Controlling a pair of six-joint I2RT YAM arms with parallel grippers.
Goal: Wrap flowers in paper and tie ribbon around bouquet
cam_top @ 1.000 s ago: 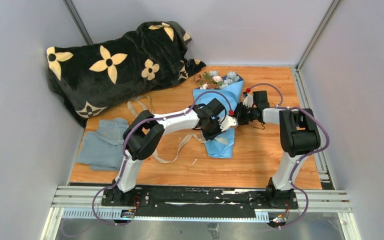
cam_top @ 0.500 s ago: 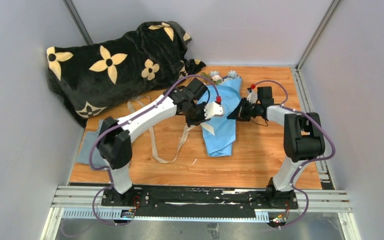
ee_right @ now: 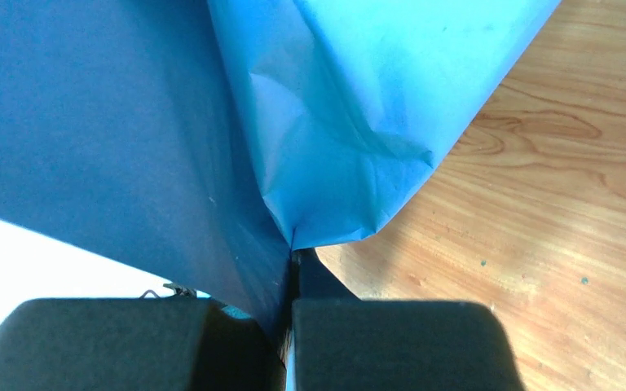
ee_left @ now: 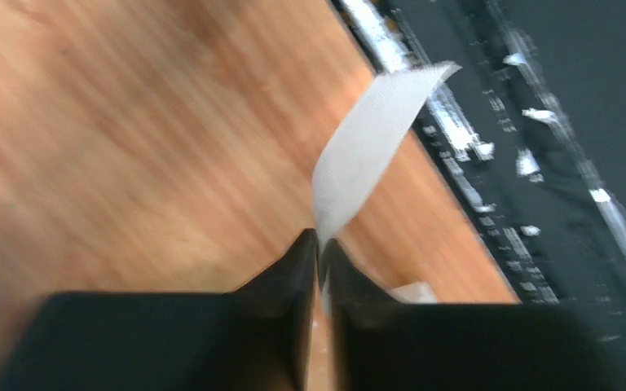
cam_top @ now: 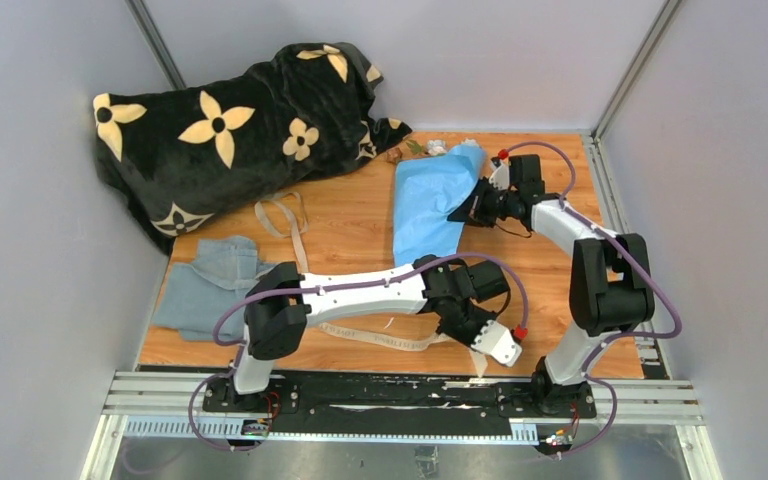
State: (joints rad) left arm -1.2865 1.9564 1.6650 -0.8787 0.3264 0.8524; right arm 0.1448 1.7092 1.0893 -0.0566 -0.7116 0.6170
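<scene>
Near the bench's near edge, the left end effector is clenched on the ribbon, whose motion-blurred tip sticks out past the fingers. Just right of the middle, the right end effector grips a fold of the paper. The sheet hides most of the flowers; only a few blooms peek out at its far end, too small to tell apart.

Bright, even light from above; faint shadows on the wooden table. Left wrist view is motion-blurred; the ribbon looks perhaps overexposed.
</scene>
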